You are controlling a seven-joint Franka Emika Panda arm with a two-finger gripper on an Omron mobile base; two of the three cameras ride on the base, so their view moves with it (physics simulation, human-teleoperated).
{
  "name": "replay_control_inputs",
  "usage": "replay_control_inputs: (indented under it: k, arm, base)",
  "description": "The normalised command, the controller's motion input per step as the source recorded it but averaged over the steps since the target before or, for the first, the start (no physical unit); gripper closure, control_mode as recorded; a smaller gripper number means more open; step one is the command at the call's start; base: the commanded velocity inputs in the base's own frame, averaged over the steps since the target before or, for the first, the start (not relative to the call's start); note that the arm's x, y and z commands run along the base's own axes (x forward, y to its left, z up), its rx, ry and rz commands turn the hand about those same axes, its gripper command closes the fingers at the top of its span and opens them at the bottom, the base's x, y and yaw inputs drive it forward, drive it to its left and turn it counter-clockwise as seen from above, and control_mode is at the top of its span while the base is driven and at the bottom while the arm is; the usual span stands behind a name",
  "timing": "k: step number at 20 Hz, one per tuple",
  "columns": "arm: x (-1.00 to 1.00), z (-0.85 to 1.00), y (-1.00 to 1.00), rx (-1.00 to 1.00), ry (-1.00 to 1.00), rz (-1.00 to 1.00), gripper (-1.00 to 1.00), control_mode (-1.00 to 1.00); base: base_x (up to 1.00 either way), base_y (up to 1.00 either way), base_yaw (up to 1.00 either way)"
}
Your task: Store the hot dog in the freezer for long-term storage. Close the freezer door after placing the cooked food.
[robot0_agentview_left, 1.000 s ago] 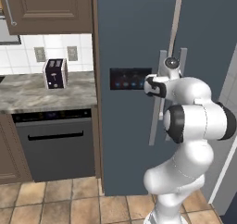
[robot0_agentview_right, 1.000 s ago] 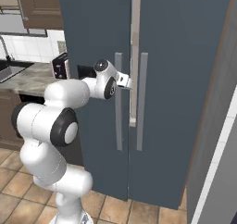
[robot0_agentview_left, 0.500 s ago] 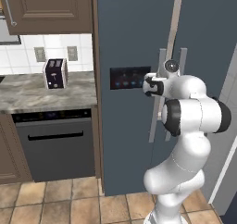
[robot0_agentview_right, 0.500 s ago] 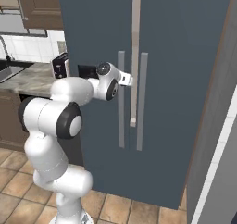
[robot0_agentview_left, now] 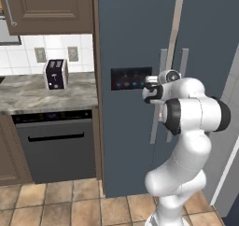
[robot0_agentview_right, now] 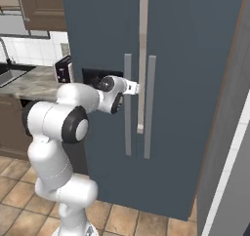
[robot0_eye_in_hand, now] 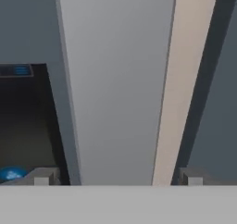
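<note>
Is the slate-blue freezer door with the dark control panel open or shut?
Shut: the slate-blue freezer door lies flush with its neighbour, no interior showing.

Matt slate-blue freezer door (robot0_agentview_left: 130,38), smooth brushed-metal handle (robot0_eye_in_hand: 115,93), glossy dark control panel (robot0_agentview_left: 130,78)

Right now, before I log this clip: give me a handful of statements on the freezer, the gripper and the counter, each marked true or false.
1. The freezer door is shut. True.
2. The gripper is shut on the handle. False: its jaws are open, with the handle between the fingertips in the hand view.
3. A toaster stands on the counter. True.
4. The control panel sits on the right-hand door. False: it is on the left door, beside the gripper.
5. The hot dog lies on the counter. False: none shows there.
</note>
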Motion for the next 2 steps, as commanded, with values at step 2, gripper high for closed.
replay_control_inputs:
  k: [2]
  arm:
    - [0.19,0.08,-0.03,0.00,0.02,0.00,-1.00,-1.00]
  base:
    - [0.00,0.00,0.00]
